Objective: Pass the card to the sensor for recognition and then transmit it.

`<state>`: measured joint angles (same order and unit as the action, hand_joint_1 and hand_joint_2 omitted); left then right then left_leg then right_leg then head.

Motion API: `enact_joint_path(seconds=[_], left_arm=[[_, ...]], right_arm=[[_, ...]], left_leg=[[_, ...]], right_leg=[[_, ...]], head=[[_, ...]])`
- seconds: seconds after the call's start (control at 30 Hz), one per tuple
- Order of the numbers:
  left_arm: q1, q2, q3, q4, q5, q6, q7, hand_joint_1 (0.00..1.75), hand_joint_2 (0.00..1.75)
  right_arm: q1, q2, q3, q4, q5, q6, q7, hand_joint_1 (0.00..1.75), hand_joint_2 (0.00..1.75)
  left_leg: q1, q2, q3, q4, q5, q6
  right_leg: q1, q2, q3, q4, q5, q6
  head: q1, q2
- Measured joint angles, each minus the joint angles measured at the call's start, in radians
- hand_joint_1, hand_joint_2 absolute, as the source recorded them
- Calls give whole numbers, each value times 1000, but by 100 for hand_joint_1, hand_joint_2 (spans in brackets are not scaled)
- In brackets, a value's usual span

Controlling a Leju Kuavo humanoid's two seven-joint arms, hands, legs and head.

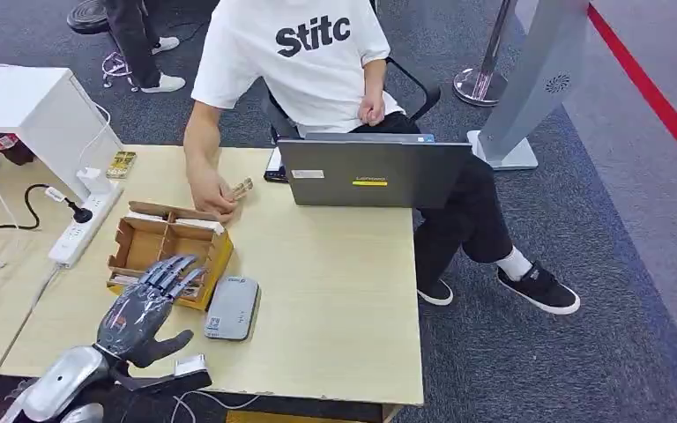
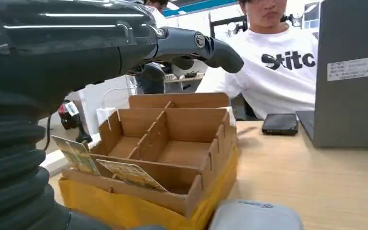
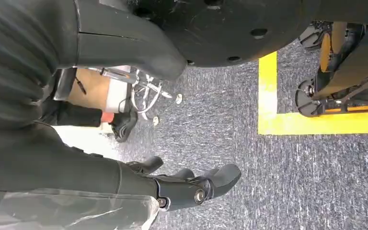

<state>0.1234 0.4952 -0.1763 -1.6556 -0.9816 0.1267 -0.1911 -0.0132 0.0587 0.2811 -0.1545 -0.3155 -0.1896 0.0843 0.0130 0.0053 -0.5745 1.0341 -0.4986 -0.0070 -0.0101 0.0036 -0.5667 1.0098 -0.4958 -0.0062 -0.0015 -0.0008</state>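
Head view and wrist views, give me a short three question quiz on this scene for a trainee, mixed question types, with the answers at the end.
1. True or false: the left hand holds a card.
2. What lies beside the cardboard box, nearer the robot? A) grey sensor B) phone C) laptop
3. Fill in: the person's hand holds a card at the box's far ____.

Key: 1 false, it hovers open over the box. 2 A, the grey sensor. 3 edge.

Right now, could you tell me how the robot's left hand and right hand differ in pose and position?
The left hand is raised over the table, reaching above the cardboard card box with fingers spread; the right hand hangs low over the grey carpet, well away from the table. The left hand's fingers are extended; the right hand's are extended too. Both hold nothing.
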Motion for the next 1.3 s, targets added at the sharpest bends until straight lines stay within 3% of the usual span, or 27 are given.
enact_joint_path(seconds=[0.23, 0.33, 0.63, 0.87, 1.13, 1.17, 1.2, 1.3], left_arm=[[2, 20, 21, 32, -7, 11, 13, 0, 175], [1, 19, 49, 77, -15, 50, 11, 0, 175], [-35, -11, 82, 212, -57, 137, 8, 0, 175], [-46, -28, 87, 251, -63, 143, 8, 0, 175], [-64, -48, 88, 279, -104, 202, 6, 3, 175], [-66, -50, 88, 282, -106, 210, 6, 162, 175], [-67, -53, 88, 285, -107, 214, 6, 175, 175], [-72, -58, 89, 291, -107, 221, 6, 175, 175]], right_arm=[[0, 0, 0, 0, 8, 1, -2, 0, 175], [0, 0, 5, 0, 12, 1, 0, 0, 175], [-1, 0, 20, 0, 16, 1, 4, 0, 175], [-1, -1, 22, 0, 16, 1, 4, 0, 175], [-2, -1, 23, 0, 15, 0, 4, 0, 175], [-2, -1, 23, 0, 14, 0, 5, 0, 175], [-2, -1, 23, 0, 14, 0, 5, 0, 175], [-2, -1, 23, 0, 14, 0, 6, 0, 175]], left_leg=[[0, 0, 0, 0, 0, 0], [0, 0, 0, 0, 0, 0], [0, 0, 0, 0, 0, 0], [0, 0, 0, 0, 0, 0], [0, 0, 0, 0, 0, 0], [0, 0, 0, 0, 0, 0], [0, 0, 0, 0, 0, 0], [0, 0, 0, 0, 0, 0]], right_leg=[[0, 0, 0, 0, 0, 0], [0, 0, 0, 0, 0, 0], [0, 0, 0, 0, 0, 0], [0, 0, 0, 0, 0, 0], [0, 0, 0, 0, 0, 0], [0, 0, 0, 0, 0, 0], [0, 0, 0, 0, 0, 0], [0, 0, 0, 0, 0, 0]], head=[[0, 0], [0, 0], [0, 0], [0, 0], [0, 0], [0, 0], [0, 0], [0, 0]])
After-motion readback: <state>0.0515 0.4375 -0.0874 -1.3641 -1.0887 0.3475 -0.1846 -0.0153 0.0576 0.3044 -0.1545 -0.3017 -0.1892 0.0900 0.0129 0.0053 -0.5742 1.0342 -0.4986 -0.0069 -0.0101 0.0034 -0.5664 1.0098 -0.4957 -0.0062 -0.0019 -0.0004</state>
